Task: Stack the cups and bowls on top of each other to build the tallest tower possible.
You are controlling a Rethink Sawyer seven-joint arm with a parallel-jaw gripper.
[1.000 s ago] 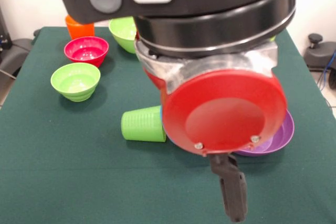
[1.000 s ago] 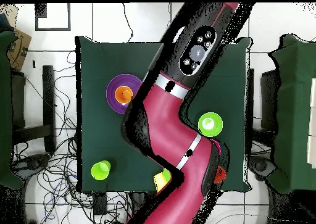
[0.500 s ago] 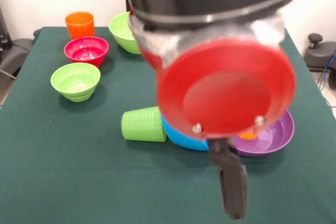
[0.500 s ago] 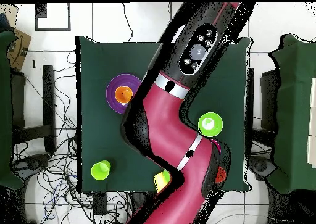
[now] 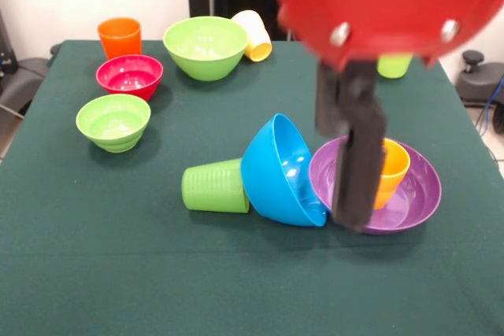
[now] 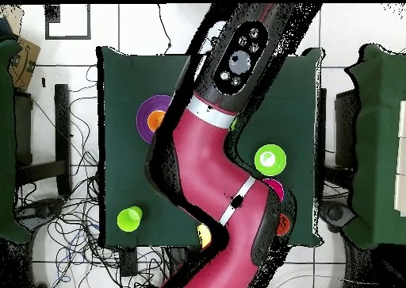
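Green cloth covers the desk (image 5: pixel 94 273) under me, and nothing is stacked into a real tower yet. My gripper (image 5: pixel 358 194) hangs at centre right of the front view, over the near rim of the purple bowl (image 5: pixel 417 194); whether it is wide or narrow I cannot tell. Just left of it the blue bowl (image 5: pixel 276 171) is tipped on edge, its mouth facing right towards me, against the green ribbed cup (image 5: pixel 213 186), which lies on its side with its long axis left to right. An orange-yellow cup (image 5: pixel 394 167) stands upright in the purple bowl.
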